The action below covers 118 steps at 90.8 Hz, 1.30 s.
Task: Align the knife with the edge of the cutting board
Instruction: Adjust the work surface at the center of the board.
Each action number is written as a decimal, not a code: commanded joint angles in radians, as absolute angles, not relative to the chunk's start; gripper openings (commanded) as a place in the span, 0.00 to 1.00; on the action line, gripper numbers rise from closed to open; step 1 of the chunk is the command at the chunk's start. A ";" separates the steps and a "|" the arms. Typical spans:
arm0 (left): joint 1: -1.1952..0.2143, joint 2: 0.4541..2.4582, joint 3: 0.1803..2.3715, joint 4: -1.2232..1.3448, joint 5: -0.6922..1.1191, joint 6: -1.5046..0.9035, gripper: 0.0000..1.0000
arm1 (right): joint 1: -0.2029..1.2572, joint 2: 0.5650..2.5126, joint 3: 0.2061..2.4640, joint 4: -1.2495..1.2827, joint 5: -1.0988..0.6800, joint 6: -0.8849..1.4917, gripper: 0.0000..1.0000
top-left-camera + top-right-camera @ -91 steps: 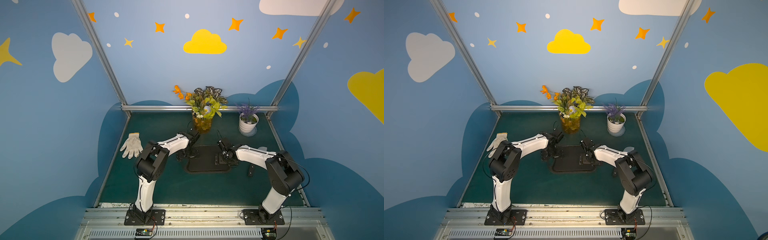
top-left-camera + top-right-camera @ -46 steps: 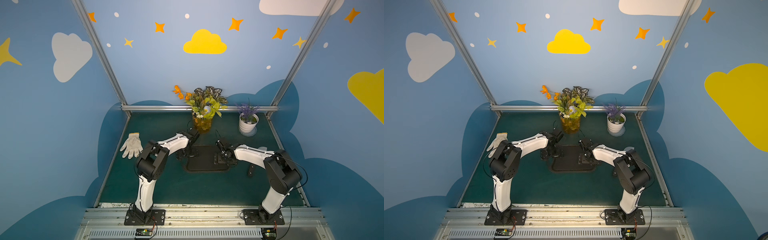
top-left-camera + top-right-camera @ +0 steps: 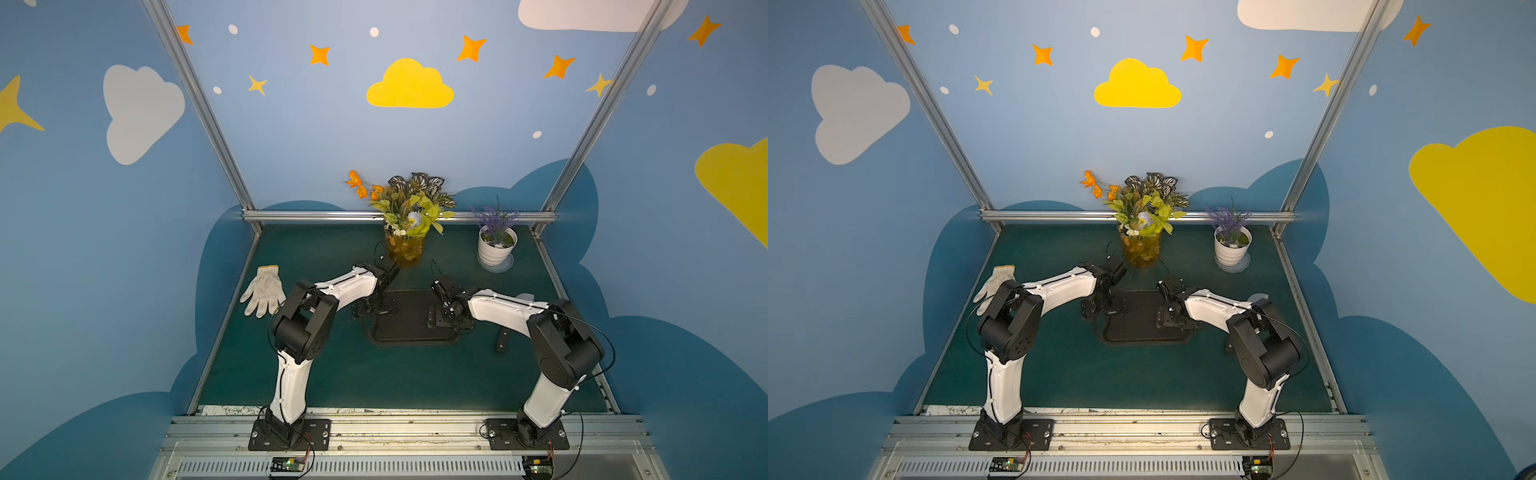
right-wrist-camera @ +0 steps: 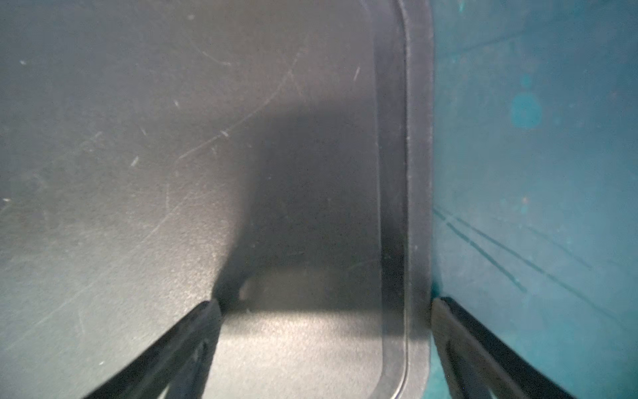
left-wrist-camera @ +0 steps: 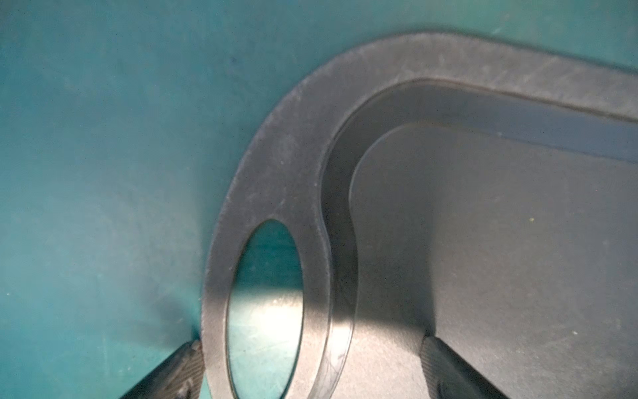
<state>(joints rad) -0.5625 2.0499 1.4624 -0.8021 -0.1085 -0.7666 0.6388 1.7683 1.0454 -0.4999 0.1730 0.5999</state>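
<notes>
Well to the left of the cutting board (image 3: 409, 322), a white work glove (image 3: 264, 291) lies flat on the green bench (image 3: 332, 374). The left tool (image 3: 370, 309) is down at the board's left end, where the handle slot (image 5: 266, 304) is. In the left wrist view its jaws stand wide apart and hold nothing. One finger (image 5: 179, 369) is on the bench just outside the board's rim and the other (image 5: 448, 369) is over the board's inner face, so the slot end sits between them. The board lies flat in the middle of the bench, its long sides running left to right in both top views. Behind the board stands an amber vase of flowers (image 3: 405, 247). The right tool (image 3: 442, 322) is down at the board's right end, also spread wide and empty. In the right wrist view one finger (image 4: 179, 349) is over the board's surface and the other (image 4: 469, 349) is on the bench just beside the rim. The knife (image 3: 502, 341) lies on the bench to the right of the board, apart from it. Only its black handle shows clearly in a top view, and the right arm (image 3: 498, 307) covers most of the rest. Behind and to the right of the board stands a white pot (image 3: 496, 249) with a purple plant.
</notes>
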 commanded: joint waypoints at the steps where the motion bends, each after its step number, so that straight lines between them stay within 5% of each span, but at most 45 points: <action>1: -0.569 2.084 1.483 -0.739 -0.068 -0.764 1.00 | 0.669 1.774 1.075 -0.441 0.105 0.621 0.98; 118: -0.556 2.047 1.495 -0.757 -0.069 -0.774 1.00 | 0.651 1.745 1.072 -0.453 0.131 0.644 0.98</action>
<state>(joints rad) -0.5537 2.0682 1.4921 -0.8135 -0.1146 -0.7670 0.6453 1.7683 1.0454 -0.5018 0.1825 0.6327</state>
